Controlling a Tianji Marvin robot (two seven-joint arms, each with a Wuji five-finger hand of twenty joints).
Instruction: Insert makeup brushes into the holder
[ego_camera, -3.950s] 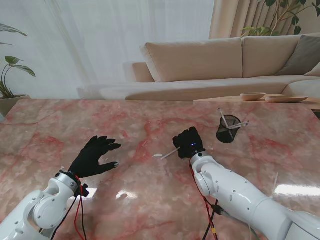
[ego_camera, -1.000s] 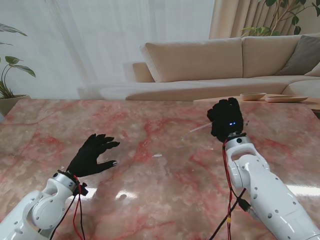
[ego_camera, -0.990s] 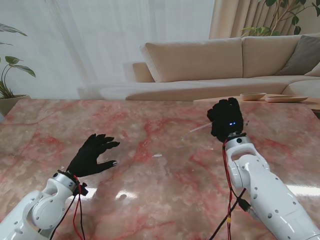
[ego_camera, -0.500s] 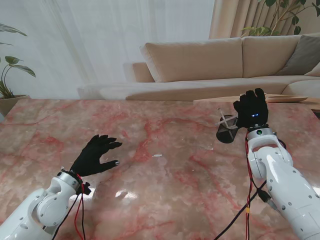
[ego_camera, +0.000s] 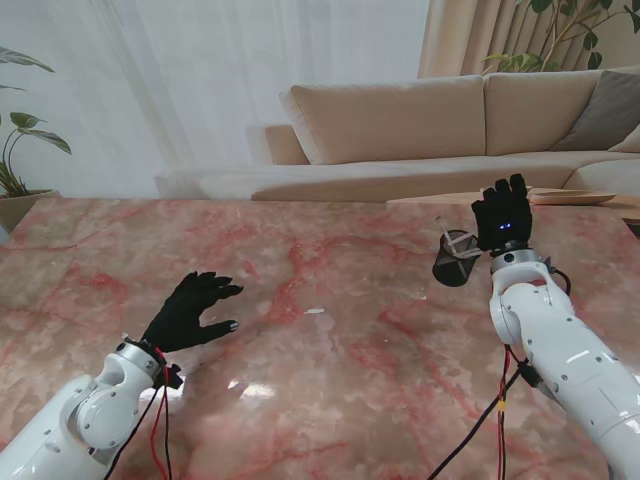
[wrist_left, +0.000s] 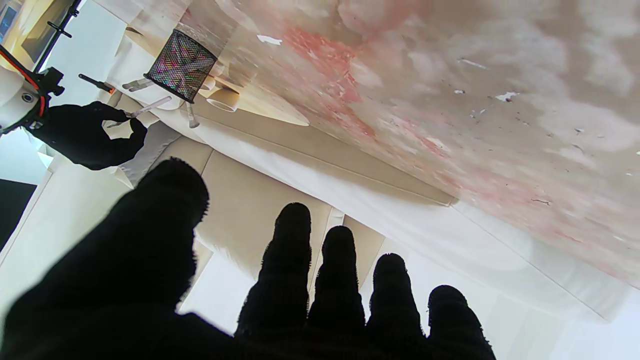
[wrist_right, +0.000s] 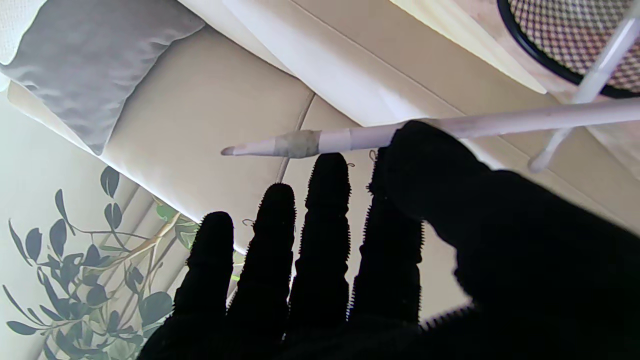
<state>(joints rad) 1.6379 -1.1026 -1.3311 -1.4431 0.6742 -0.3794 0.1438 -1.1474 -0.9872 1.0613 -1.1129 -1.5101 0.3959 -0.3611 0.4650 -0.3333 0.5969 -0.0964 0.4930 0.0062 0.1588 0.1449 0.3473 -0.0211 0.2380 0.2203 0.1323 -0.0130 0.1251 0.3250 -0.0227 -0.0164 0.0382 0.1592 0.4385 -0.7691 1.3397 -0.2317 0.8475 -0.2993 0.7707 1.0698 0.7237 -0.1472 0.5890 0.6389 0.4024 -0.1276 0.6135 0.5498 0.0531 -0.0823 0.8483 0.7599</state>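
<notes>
Pink-veined marble worktop (ego_camera: 330, 370) before a beige sofa (ego_camera: 400, 120), with the right hand (ego_camera: 502, 215) raised beside a black mesh holder (ego_camera: 456, 258).

The right hand pinches a white makeup brush (wrist_right: 350, 139) between thumb and forefinger, the brush lying nearly level with its far end reaching over the holder's rim; other white brushes (wrist_left: 190, 114) already lean inside the holder. The left hand (ego_camera: 187, 312) hovers over the worktop well to the left, fingers spread, grasping nothing.
</notes>
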